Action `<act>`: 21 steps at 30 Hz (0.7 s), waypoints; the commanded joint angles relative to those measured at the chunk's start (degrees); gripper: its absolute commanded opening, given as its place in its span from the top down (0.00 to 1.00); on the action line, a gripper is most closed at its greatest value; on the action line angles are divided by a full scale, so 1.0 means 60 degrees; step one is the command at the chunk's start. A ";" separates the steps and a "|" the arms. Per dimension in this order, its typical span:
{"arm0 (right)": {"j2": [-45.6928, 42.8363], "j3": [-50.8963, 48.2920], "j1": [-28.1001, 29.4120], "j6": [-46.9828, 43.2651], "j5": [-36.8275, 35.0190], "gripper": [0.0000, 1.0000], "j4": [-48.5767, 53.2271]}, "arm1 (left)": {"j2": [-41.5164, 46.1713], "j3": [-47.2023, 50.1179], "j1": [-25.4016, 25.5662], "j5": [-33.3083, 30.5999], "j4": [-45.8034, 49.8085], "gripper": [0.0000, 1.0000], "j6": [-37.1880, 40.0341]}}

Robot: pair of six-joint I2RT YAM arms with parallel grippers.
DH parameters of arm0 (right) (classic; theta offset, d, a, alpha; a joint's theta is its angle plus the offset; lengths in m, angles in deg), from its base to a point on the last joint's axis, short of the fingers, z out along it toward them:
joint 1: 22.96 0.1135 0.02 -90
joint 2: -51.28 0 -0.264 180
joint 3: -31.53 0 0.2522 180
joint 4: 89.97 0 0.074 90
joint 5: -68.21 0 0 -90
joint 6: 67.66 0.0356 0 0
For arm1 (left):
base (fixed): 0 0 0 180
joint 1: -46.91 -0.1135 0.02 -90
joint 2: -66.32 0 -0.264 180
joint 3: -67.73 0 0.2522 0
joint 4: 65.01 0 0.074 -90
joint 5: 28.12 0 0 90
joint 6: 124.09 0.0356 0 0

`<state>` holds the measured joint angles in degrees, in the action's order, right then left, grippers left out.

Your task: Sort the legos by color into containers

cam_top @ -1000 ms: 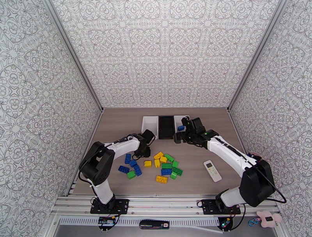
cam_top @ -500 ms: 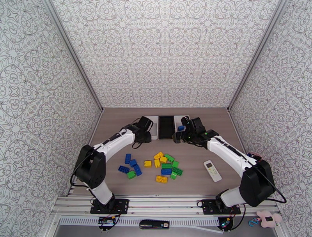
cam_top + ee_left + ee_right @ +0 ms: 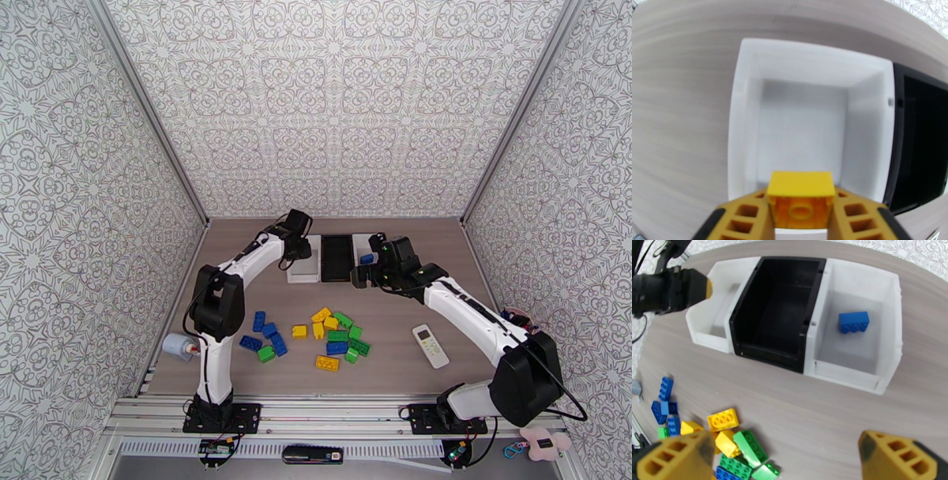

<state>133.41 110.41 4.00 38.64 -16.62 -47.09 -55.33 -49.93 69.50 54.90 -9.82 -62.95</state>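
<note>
The worktop (image 3: 679, 118) had a matt, wood-grain finish. At twelve o'clock on it, the white bin (image 3: 744, 118) was smooth, faintly glossy plastic and the black bin (image 3: 766, 355) duller plastic. The yellow lego (image 3: 800, 189) looked glossy moulded plastic; the left fingers (image 3: 744, 215) were matt, honeycombed yellow plastic.

Bare table (image 3: 340, 298) strip between far-edge bins (image 3: 337, 258) and central lego pile (image 3: 337, 335) is passable; remote (image 3: 430, 346) obstructs toward the right edge.

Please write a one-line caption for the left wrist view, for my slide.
Left claw holds a yellow lego over a white bin beside the black bin.
</note>
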 commanded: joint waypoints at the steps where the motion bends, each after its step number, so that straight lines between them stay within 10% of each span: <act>1: -0.0182 0.0087 0.0039 0.0046 -0.0074 0.00 0.0130 | -0.0247 -0.0633 -0.0037 0.0321 0.0434 0.63 0.0254; 15: 0.0057 0.0318 0.0276 -0.0565 0.0423 0.00 0.0787 | 0.2566 0.1832 0.0273 0.0188 -0.0823 0.14 0.1187; 21: 0.0467 0.0526 0.0747 -0.1090 0.0534 0.00 0.1273 | 0.4868 0.4171 0.0511 0.0432 -0.2103 0.09 0.2035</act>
<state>134.66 111.61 7.00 34.64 -14.81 -42.26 -30.87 -29.95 71.97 56.25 -17.14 -54.78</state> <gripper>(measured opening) 0.997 0.903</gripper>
